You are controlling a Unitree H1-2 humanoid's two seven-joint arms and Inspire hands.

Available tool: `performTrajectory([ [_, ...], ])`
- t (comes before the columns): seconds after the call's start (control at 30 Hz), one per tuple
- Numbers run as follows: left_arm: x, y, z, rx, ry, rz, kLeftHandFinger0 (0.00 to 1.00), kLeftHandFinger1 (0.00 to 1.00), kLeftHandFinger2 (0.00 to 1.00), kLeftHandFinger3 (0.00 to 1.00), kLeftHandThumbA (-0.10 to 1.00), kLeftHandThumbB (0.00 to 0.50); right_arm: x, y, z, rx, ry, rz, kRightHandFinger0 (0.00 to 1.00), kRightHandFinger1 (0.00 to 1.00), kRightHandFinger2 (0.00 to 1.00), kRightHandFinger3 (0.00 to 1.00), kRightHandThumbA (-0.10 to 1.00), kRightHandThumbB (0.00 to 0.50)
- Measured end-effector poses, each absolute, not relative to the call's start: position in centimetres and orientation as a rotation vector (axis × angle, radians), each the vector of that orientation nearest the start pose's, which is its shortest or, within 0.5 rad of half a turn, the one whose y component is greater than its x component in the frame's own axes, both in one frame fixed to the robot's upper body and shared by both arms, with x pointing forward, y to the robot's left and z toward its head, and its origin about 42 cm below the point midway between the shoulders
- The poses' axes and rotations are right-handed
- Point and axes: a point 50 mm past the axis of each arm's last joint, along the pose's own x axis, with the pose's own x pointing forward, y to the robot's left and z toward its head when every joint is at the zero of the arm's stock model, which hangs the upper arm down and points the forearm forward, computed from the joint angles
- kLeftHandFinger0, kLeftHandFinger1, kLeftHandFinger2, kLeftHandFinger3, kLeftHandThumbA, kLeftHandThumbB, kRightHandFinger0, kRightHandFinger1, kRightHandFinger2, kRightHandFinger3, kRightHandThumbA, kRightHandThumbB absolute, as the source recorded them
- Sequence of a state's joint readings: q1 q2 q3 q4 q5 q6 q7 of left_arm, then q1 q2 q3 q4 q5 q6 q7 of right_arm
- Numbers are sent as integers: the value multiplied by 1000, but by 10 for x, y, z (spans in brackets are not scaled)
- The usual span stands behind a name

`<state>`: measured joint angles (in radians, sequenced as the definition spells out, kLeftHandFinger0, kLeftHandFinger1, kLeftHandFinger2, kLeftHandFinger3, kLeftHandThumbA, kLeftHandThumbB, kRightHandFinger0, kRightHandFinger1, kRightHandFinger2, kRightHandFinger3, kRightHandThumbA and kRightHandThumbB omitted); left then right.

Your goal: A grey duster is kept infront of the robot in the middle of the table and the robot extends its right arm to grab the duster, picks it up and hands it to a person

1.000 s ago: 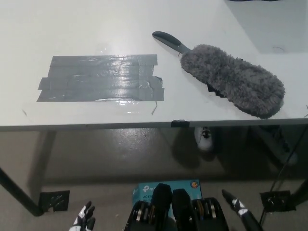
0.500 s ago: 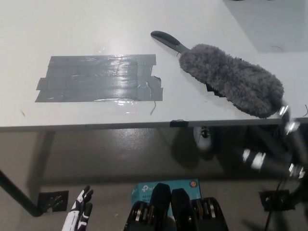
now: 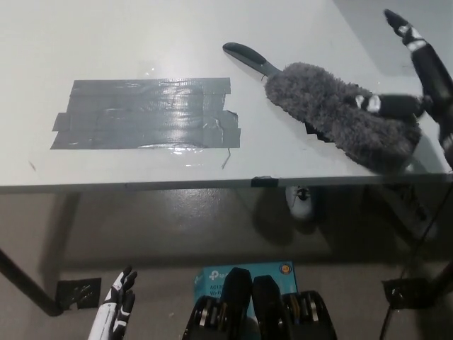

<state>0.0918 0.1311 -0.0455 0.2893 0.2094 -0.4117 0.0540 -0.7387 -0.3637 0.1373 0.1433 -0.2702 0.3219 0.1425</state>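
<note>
Head view shows the black right hand point(image 3: 410, 78) has swept up from the lower right, fingers spread and empty, over the grey duster point(image 3: 333, 110) lying at the desk's point(image 3: 106, 42) three o'clock, grasp pending.

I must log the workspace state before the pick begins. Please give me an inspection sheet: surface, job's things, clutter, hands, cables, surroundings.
Surface: white table, with a patch of grey tape stuck on its left part.
Job's things: grey duster lies flat near the table's right front edge, dark handle pointing up-left.
Clutter: nothing seen besides the tape.
Hands: black right hand is over the duster's far end, fingers apart, not closed on it. White left hand rests low, below the table edge, fingers apart.
Cables: a thin dark cable runs down under the table at right.
Surroundings: grey floor, a teal box near the robot, a table leg at left.
</note>
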Motion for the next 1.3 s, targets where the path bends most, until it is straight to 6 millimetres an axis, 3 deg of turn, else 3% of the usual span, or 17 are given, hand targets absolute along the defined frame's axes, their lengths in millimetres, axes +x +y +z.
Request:
performTrajectory([
  [0.23,234,251,23,319,-35,-64,1000,1000,1000,1000,1000,346,532,-229,304,-797,22,160,1000,1000,1000,1000,1000,476],
  [0.43,234,250,23,318,-35,-64,1000,1000,1000,1000,1000,348,560,-227,284,-899,225,192,1000,1000,1000,1000,1000,444],
  [0.6,234,251,23,319,-39,-64,1000,1000,1000,1000,1000,348,578,-223,282,-999,377,220,1000,1000,1000,1000,1000,491],
  [0.83,234,251,26,320,-51,-65,1000,1000,1000,1000,1000,355,586,-216,286,-1055,470,248,1000,1000,1000,1000,1000,500],
  [0.9,234,251,26,320,-52,-65,1000,1000,1000,1000,1000,358,586,-217,280,-1060,486,261,1000,1000,1000,1000,1000,481],
  [0.93,234,251,26,321,-52,-65,1000,1000,1000,1000,1000,359,585,-217,277,-1059,499,275,1000,1000,1000,1000,1000,428],
  [0.97,235,252,26,321,-53,-65,1000,1000,1000,1000,1000,361,584,-218,275,-1063,505,289,1000,1000,1000,1000,1000,420],
  [1.0,235,252,26,323,-53,-65,1000,1000,1000,1000,996,355,584,-218,274,-1070,506,305,1000,1000,1000,1000,1000,458],
  [1.1,237,254,28,328,-59,-66,1000,1000,1000,1000,980,349,583,-219,272,-1122,512,371,1000,1000,1000,1000,1000,487],
  [1.2,238,254,28,329,-61,-67,1000,1000,1000,1000,978,349,583,-220,273,-1140,513,397,1000,1000,1000,1000,1000,471],
  [1.3,238,254,29,329,-61,-67,1000,1000,1000,1000,976,348,583,-220,275,-1163,517,438,1000,1000,1000,1000,1000,489],
])
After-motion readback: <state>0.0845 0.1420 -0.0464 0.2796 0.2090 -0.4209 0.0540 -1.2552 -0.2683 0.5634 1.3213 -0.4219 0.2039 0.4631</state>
